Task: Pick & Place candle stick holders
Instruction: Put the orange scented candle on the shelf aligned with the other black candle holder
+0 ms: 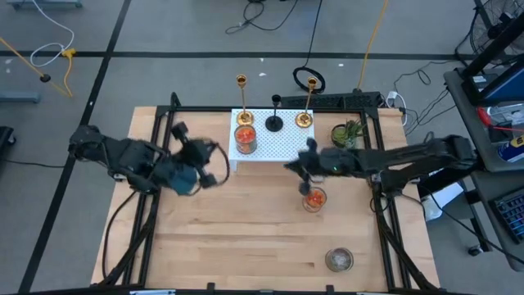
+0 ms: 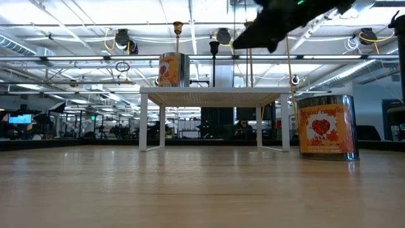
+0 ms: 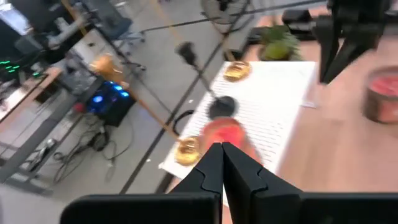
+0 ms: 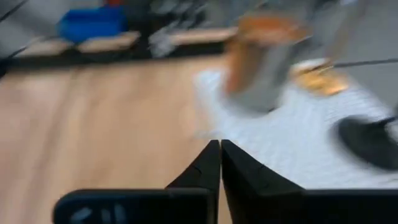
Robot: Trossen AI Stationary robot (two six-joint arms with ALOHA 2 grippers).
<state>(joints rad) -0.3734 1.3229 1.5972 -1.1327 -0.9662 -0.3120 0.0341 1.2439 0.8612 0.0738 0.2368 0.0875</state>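
A white perforated rack [image 1: 270,146] stands at the table's far middle. On it are an orange-red glass cup [image 1: 245,139], a short black holder [image 1: 274,123] and a gold stick [image 1: 304,117]. A second gold stick [image 1: 241,84] rises at its far left corner. Another orange-red cup [image 1: 314,199] stands on the table in front of the rack, and a greyish clear cup [image 1: 339,260] stands near the front edge. My left gripper [image 1: 219,166] hangs shut left of the rack, holding nothing. My right gripper [image 1: 292,166] hangs shut above the rack's right front, over the table cup, also holding nothing.
A small green potted plant [image 1: 348,133] stands right of the rack. Dark frame rails [image 1: 151,213] run along the table's left, far and right sides. Bare wood lies across the near half of the table.
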